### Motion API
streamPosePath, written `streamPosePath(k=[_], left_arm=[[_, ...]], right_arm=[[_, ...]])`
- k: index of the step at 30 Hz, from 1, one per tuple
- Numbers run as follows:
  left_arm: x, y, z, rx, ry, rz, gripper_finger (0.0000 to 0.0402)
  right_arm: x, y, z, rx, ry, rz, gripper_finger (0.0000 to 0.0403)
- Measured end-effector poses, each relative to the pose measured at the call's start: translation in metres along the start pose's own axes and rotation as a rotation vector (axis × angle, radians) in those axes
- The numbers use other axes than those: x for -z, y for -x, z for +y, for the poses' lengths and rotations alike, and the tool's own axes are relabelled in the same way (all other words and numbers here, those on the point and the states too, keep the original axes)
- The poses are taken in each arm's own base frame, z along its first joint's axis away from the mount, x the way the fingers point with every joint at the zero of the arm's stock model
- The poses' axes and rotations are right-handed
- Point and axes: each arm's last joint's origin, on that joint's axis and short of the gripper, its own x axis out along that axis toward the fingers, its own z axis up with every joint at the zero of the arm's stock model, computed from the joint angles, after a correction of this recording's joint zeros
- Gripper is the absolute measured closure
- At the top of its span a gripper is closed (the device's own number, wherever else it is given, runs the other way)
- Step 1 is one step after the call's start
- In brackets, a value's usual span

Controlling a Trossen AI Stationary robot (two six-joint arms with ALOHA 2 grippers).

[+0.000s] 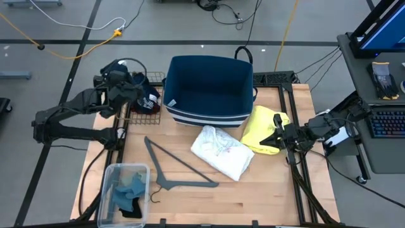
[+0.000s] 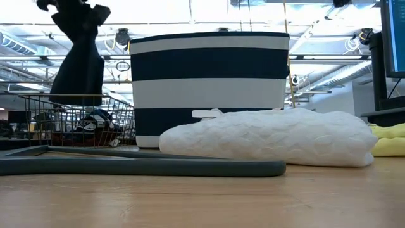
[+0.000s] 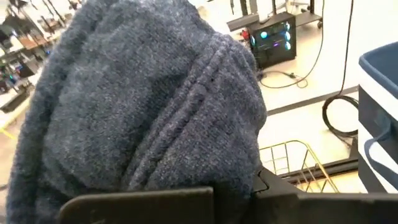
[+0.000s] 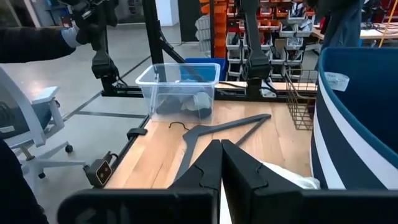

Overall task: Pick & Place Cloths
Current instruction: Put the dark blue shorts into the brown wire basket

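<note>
From above we see the left gripper (image 1: 134, 88) raised over the wire basket (image 1: 144, 109), clamped on a navy cloth (image 1: 140, 87). The right gripper (image 1: 278, 136) waits with fingers together beside the yellow cloth (image 1: 264, 126), which touches the white cloth (image 1: 221, 151). The striped bin (image 1: 209, 88) stands behind them, the grey hanger (image 1: 177, 166) in front, and a clear tub (image 1: 124, 193) holds bluish cloths.

At table height, we see the navy cloth (image 2: 79, 60) hanging above the wire basket (image 2: 69, 123).

The left wrist view is almost filled by the navy cloth (image 3: 143, 106).

The right wrist view shows the shut fingers (image 4: 233, 168), the hanger (image 4: 217, 132) and the tub (image 4: 180, 87).
</note>
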Motion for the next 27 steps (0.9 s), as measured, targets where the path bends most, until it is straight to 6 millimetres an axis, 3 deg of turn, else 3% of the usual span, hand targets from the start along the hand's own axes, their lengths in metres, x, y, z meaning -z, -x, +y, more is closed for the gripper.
streamPosePath(k=[12, 23, 27], left_arm=[[0.013, -0.053, -0.018, 0.049, 0.058, 0.094, 0.0397], [0.033, -0.098, -0.032, 0.288, 0.117, 0.422, 0.0398], [0.04, -0.109, -0.035, 0.273, 0.129, 0.502, 0.0394]], right_arm=[[0.006, 0.005, -0.001, -0.053, -0.025, -0.003, 0.0403], [0.006, 0.005, -0.001, -0.053, -0.032, -0.003, 0.0403], [0.006, 0.005, -0.001, -0.053, -0.041, -0.004, 0.0403]])
